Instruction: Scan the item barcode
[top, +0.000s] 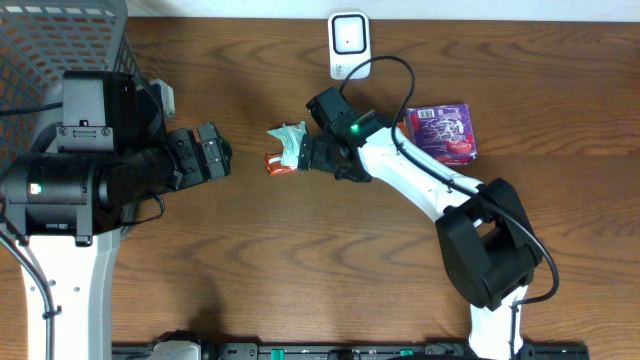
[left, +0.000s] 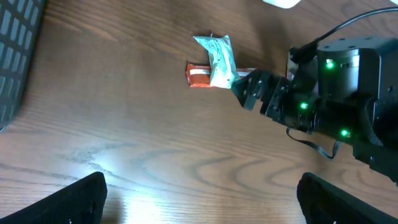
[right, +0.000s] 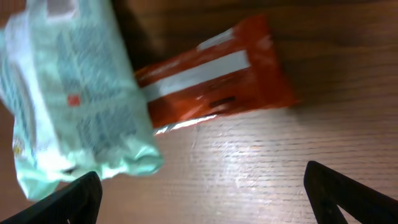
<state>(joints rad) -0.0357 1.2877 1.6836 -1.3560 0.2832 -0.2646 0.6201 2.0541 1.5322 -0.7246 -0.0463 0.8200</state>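
Wire basket (top: 40, 50): grey mesh, stood at the far-left rear corner of the counter (top: 250, 280), partly behind the left arm.
Left tool (top: 222, 152): released, its fingers spread wide with nothing between them. It pointed right toward the two packets and was well apart from them.
Orange-red wrapper (top: 272, 166): lay flat on the dark wood with a white band along its length. One end was tucked under the packet above it.
Mint-green packet (top: 290, 140): lay across the orange-red wrapper near the middle of the counter, forward and left of the scanner. It carried small print, but no barcode could be made out.
Right tool (top: 308, 155): released, fingers wide with nothing held between them. It sat just beside the two packets on their right and gripped neither; whether it touched them could not be told.
Scanner (top: 348, 40): white, stood upright at the rear edge, well apart from the mint-green packet.
Right arm (top: 420, 185): white links stretched diagonally from the front right to the middle, a green light lit at the wrist.
Purple packet (top: 445, 132): lay flat to the right, just behind the right arm.
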